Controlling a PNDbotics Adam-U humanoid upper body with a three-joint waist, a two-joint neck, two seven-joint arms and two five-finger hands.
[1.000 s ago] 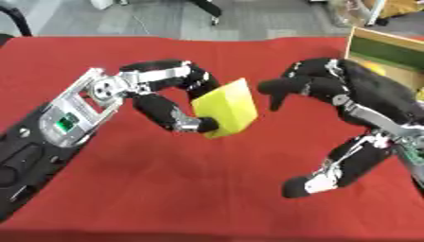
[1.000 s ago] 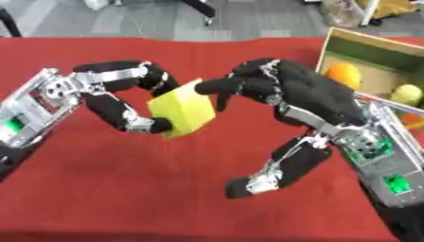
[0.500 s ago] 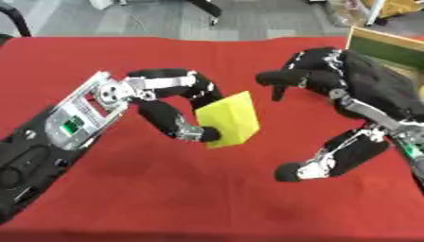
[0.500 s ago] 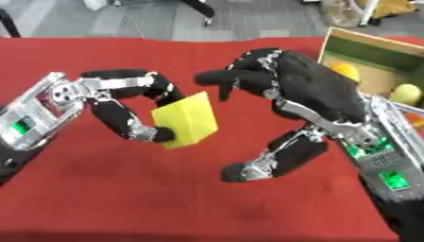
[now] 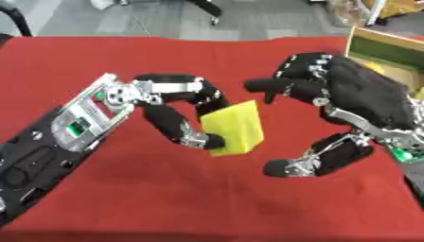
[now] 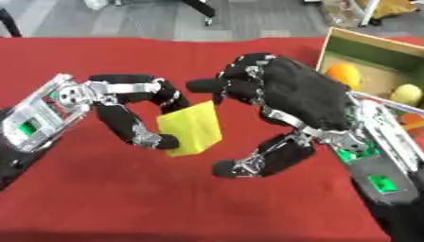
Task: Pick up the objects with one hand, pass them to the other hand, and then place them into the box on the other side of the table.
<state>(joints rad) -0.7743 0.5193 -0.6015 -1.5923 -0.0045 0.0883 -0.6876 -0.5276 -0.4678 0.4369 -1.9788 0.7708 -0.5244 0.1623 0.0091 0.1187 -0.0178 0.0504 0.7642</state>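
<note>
Yellow sponge block (image 5: pixel 234 127) pinched in curled left hand (image 5: pixel 178 116) above red tablecloth (image 5: pixel 124 189), long axis near upright, top tilted left. Right hand (image 6: pixel 278 101) just beside, fingers spread wide, empty. Cardboard box (image 6: pixel 364 61) far right holds fruit.

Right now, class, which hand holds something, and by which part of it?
The left hand pinches the yellow block by its left edge, fingers above and thumb below. The right hand is open and holds nothing.
</note>
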